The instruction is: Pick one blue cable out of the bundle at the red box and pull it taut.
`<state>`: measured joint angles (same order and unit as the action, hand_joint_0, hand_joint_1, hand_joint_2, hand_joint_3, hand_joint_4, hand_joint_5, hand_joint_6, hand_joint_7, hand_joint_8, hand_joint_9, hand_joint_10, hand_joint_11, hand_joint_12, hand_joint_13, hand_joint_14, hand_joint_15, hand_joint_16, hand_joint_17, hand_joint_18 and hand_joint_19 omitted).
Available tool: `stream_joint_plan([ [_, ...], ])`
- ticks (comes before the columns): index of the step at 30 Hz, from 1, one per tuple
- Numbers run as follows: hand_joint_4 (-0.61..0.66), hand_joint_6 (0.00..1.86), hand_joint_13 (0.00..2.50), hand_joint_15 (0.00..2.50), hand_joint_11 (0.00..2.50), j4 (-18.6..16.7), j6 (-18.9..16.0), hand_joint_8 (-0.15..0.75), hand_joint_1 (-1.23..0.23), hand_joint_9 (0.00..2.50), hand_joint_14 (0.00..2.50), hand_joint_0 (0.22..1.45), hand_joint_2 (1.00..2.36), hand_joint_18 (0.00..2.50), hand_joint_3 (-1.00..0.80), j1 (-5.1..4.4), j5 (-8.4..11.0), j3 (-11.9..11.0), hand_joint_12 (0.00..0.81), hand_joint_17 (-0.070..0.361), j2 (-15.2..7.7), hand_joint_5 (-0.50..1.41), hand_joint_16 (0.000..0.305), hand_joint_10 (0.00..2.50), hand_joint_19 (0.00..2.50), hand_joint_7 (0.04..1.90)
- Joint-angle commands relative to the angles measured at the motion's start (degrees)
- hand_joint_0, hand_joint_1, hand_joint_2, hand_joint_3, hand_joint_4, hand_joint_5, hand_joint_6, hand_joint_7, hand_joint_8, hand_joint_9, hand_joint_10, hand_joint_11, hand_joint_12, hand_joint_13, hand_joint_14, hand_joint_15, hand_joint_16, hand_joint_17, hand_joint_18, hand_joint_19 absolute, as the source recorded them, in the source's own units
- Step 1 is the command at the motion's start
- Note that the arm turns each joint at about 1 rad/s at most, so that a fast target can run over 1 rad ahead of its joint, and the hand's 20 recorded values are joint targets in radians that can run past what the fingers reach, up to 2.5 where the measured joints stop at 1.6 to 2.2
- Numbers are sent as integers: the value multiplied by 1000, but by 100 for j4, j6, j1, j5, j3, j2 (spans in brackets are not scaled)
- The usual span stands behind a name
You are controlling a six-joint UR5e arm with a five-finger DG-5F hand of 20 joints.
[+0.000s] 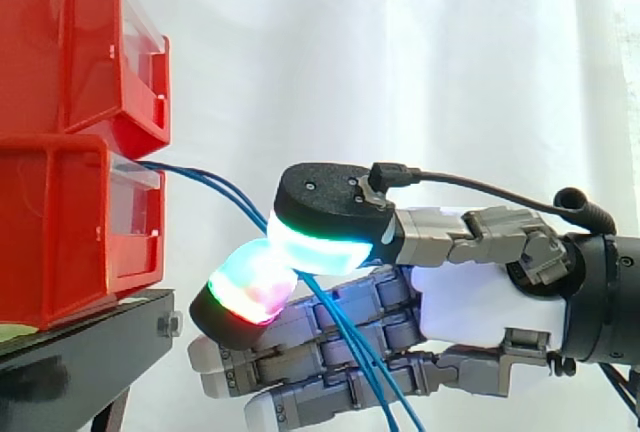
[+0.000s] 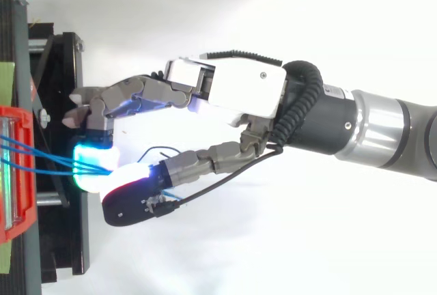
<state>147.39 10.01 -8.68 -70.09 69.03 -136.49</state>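
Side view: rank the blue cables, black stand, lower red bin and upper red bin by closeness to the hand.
1. blue cables, pinched between the pads of the hand.
2. black stand, lower left, beside a fingertip.
3. lower red bin, left.
4. upper red bin, upper left.

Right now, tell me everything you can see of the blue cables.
The blue cables are a few thin, smooth strands that look plastic-coated. They leave the front of the lower red bin close together and slope down in a gentle curve to the hand. There they pass between two glowing pads that look pressed together on them. Below the pads they run on downward across the hand and leave the side view's bottom edge.
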Motion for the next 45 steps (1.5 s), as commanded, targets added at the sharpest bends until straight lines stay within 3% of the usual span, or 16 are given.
stream_joint_plan([
  [1, 217, 863, 266, 44, 107, 0, -8, 336, -716, 463, 0, 588, 1020, 383, -151, 7, -5, -4, 382, 128, 0, -169, 57, 4, 170, 968],
  [17, 117, 871, 307, 48, 163, 79, -192, 345, -781, 521, 0, 613, 1019, 441, -112, 16, -14, -4, 384, 128, 9, -163, 57, 3, 170, 978],
  [22, 131, 871, 303, 52, 178, 299, -482, 337, -794, 518, 2, 628, 1018, 440, -154, 42, -22, -30, 380, 126, 9, -168, 56, 3, 167, 960],
  [26, 147, 869, 298, 47, 167, 756, -755, 335, -801, 511, 1, 627, 1018, 437, -181, 95, -110, -144, 381, 126, 9, -169, 56, 3, 170, 947],
  [34, 144, 866, 286, 47, 168, 1072, -790, 332, -803, 501, 0, 625, 1019, 432, -186, 183, -251, -241, 382, 126, 26, -170, 56, 3, 171, 959],
  [45, 140, 868, 276, 49, 163, 1336, -790, 333, -800, 495, 2, 621, 1020, 422, -176, 236, -251, -250, 383, 126, 114, -170, 56, 6, 172, 954],
])
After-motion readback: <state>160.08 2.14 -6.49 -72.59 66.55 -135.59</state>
